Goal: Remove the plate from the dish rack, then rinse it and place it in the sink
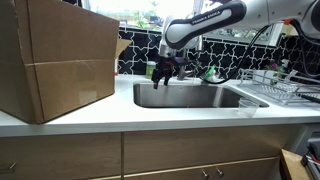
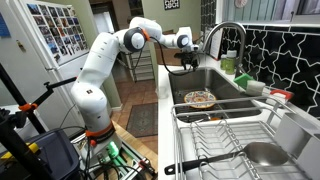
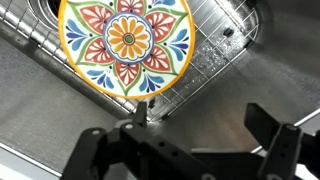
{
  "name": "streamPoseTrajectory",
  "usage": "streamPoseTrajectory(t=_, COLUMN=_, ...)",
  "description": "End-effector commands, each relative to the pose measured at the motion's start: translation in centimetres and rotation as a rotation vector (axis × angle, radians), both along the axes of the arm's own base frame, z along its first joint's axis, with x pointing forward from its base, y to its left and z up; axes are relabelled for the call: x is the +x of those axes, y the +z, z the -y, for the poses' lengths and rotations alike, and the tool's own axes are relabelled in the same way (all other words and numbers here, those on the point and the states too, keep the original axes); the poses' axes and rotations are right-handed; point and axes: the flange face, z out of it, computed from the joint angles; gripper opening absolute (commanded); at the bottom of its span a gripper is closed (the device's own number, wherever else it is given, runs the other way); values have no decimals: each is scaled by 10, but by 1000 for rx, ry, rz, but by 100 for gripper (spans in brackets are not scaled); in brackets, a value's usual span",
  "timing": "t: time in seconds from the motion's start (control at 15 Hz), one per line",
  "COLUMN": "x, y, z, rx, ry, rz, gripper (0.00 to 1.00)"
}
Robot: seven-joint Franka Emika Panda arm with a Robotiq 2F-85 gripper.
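A round plate with a bright floral pattern lies flat on a wire grid at the bottom of the steel sink. It also shows in an exterior view. My gripper hangs open and empty above the sink, beside and above the plate, not touching it. It appears over the basin in both exterior views. The silvery wire dish rack stands on the counter beside the sink. I see no plate in it.
A tall arched faucet stands at the sink's back edge. A large cardboard box sits on the white counter beside the sink. A large steel spoon lies in the dish rack. Bottles and small items stand by the tiled wall.
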Motion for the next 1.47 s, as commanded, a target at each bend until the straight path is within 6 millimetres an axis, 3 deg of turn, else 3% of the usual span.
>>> streamPoseTrajectory(t=0.0, x=-13, y=22, z=-8, rx=3, ry=-98, rz=-44, gripper=100)
streamPoseTrajectory(t=0.8, x=-76, y=106, z=-34, rx=-261, ry=-405, rz=-99, gripper=100)
streamPoseTrajectory(t=1.2, x=-112, y=134, z=-31, rx=-473, ry=-526, rz=-86, gripper=100)
streamPoseTrajectory(t=1.4, x=-125, y=149, z=-29, rx=-473, ry=-575, rz=-26, gripper=100)
